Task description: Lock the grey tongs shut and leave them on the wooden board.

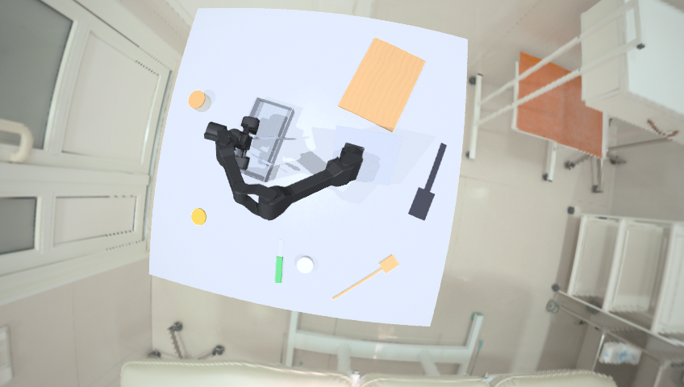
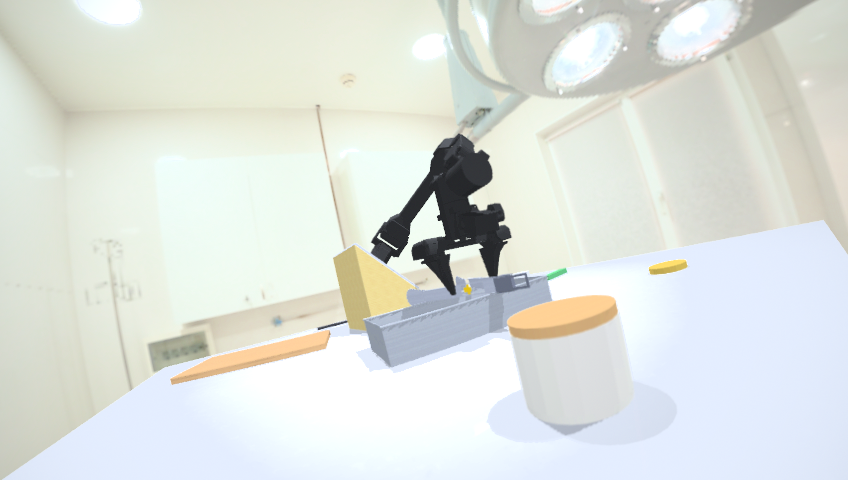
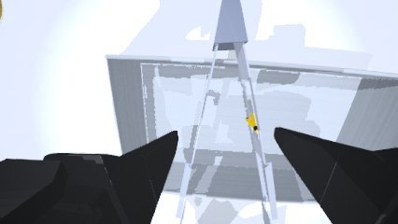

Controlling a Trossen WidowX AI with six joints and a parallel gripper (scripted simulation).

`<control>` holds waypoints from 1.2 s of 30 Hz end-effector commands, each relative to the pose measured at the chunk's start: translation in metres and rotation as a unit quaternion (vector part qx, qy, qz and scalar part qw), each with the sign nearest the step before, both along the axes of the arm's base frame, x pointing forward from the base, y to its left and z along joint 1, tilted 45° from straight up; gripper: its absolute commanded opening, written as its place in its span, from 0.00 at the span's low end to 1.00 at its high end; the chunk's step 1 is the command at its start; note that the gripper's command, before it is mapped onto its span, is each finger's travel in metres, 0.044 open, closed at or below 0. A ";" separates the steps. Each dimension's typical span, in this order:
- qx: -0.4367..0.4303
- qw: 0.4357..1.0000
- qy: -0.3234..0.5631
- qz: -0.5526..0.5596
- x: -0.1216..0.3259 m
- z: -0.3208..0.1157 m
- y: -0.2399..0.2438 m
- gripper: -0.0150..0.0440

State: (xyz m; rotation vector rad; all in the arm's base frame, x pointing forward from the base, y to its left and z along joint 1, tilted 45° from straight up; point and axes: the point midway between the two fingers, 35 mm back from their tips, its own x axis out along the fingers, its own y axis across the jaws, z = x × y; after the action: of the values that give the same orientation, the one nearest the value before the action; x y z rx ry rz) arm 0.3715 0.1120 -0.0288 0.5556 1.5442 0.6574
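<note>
The grey tongs (image 1: 288,138) (image 2: 510,282) (image 3: 231,28) lie open across the roasting tin (image 1: 289,122) (image 2: 428,333) (image 3: 126,103). In the wrist view their hinge end is at the top, and the two arms spread downward. A small yellow marker (image 2: 467,289) (image 3: 252,122) sits on the right arm there. My gripper (image 2: 473,284) (image 3: 224,133) is open and empty. Its fingers point down just over the tin, one on each side of the tongs; I cannot tell exactly how deep the tips are. The wooden board (image 1: 384,84) (image 2: 255,356) is bare. The arm hides part of the tongs in the top view.
A yellow-sided wedge (image 2: 354,285) stands between tin and board. A lidded jar (image 1: 196,99) (image 2: 568,368) and a yellow disc (image 1: 198,216) (image 2: 667,267) are near one edge. A green-handled knife (image 1: 278,269), white round object (image 1: 304,264), wooden spatula (image 1: 389,264) and dark spatula (image 1: 421,203) lie elsewhere.
</note>
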 end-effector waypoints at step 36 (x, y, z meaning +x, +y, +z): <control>0.003 1.000 0.003 0.000 -0.007 -0.024 0.024 0.76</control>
State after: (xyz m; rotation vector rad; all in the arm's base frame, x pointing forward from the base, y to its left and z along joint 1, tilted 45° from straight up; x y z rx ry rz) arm 0.3641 0.1361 -0.0533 0.5617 1.5500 0.6598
